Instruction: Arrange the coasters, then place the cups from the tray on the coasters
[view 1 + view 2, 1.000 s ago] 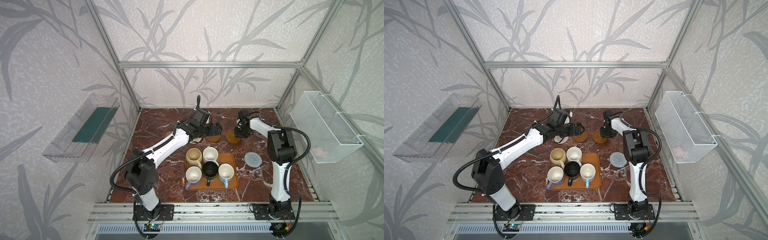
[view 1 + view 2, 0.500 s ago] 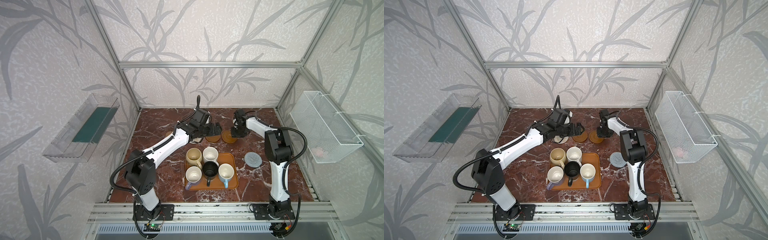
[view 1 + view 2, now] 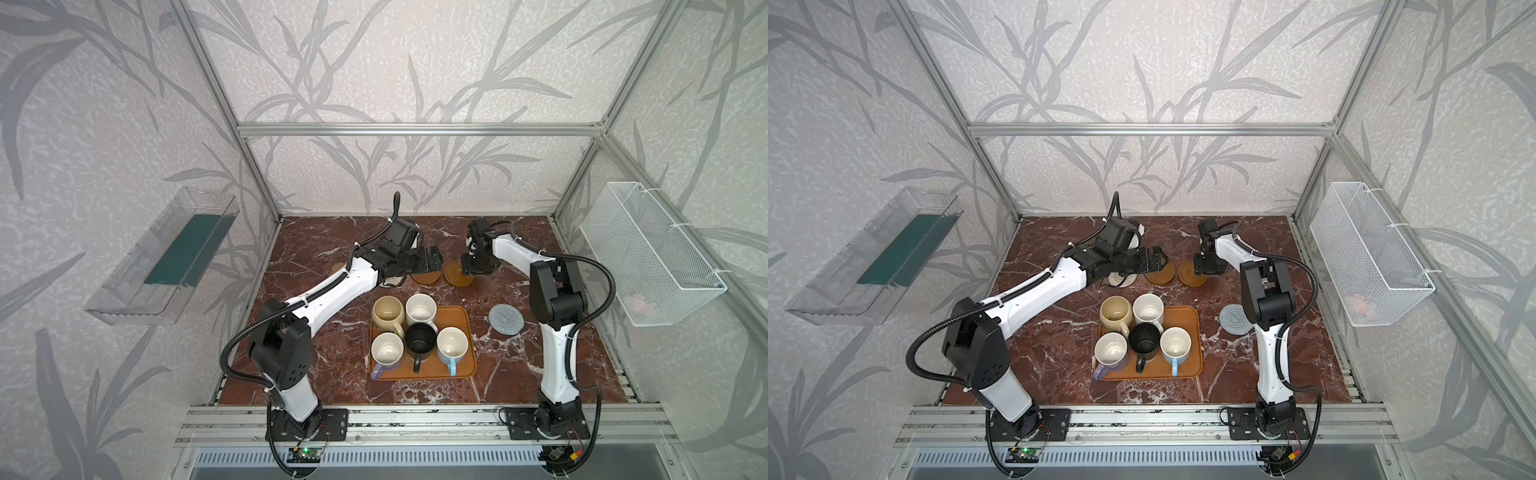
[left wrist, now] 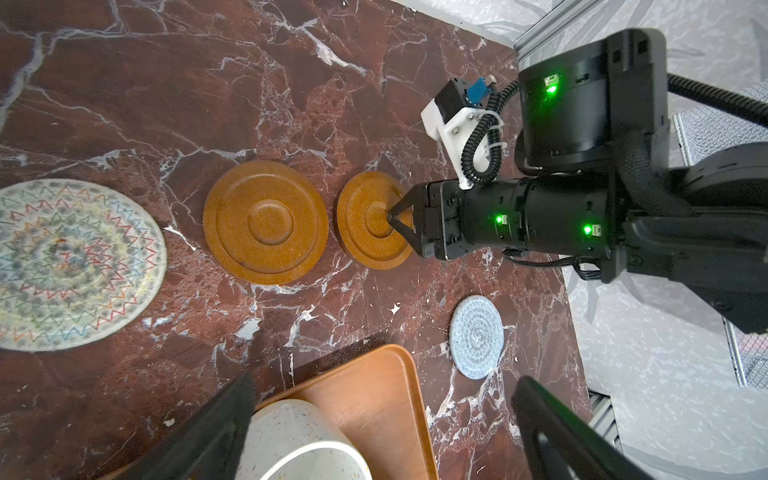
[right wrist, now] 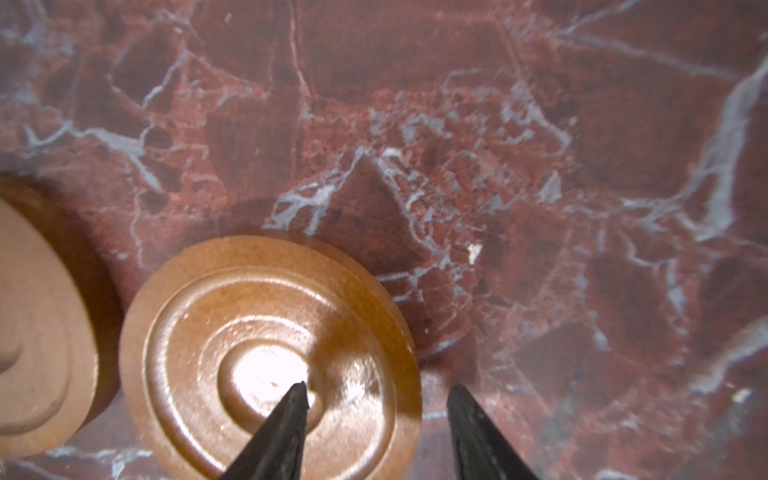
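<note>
One tray: sits back from both grippers, toward the arm bases, all five cups aboard.
Right gripper: fingers apart, straddling the rim of the wooden disc, one tip over its centre, one off the edge.
Left gripper: jaws spread wide, hovering by the other wooden disc.
Grey-blue coaster: near the right gripper, untouched.

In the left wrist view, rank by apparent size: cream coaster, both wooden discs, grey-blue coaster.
1. cream coaster
2. nearer wooden disc
3. farther wooden disc, under the right gripper; distance may explain it
4. grey-blue coaster
</note>
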